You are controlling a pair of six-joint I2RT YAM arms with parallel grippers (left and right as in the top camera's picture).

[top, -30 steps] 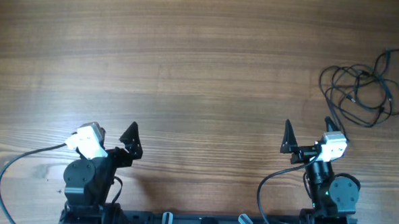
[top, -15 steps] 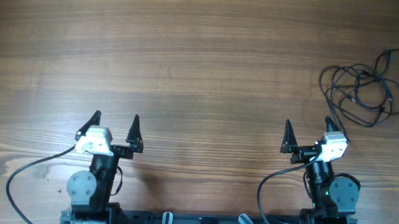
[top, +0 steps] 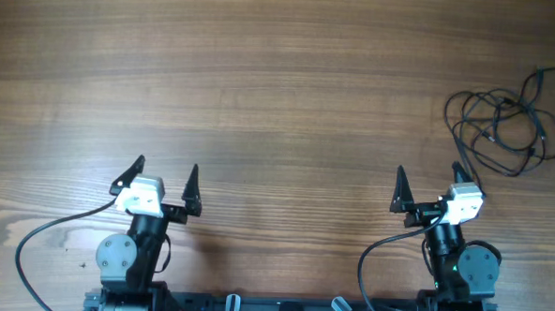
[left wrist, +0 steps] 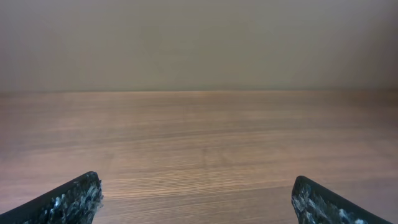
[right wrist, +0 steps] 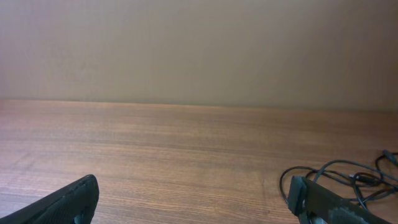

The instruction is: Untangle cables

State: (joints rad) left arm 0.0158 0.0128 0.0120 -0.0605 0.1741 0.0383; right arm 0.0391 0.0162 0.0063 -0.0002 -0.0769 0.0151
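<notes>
**Tabletop inventory: cable bunch at far right, both arms at the near edge**

Item 1. Brown wood-grain tabletop (top: 281, 81). It fills my overhead view, with the grain running left to right.

Item 2. The cables (top: 504, 123): several thin black flexible cords lying in loose, overlapping loops. I find them at the far right of the tabletop, close to its right edge, with one strand trailing off toward the upper right corner. I can make out a small plug end inside the loops, but I cannot count the cords. In my right wrist view the same bunch (right wrist: 354, 176) lies low at the right, partly behind the right-hand finger. Nothing touches them.

Item 3. Left gripper (top: 167, 164), black fingers on a white wrist block, near the front edge on the left. Its jaws are spread wide and hold nothing. My left wrist view (left wrist: 196, 180) shows only bare wood between the two fingertips. It is well apart from the cables.

Item 4. Right gripper (top: 428, 169), of the same build, near the front edge on the right. Its jaws are likewise spread wide and hold nothing (right wrist: 194, 186). The cables lie beyond it and further right, and it is not in contact with them.

Item 5. Plain beige wall (left wrist: 199, 43), seen behind the tabletop in both wrist views.
</notes>
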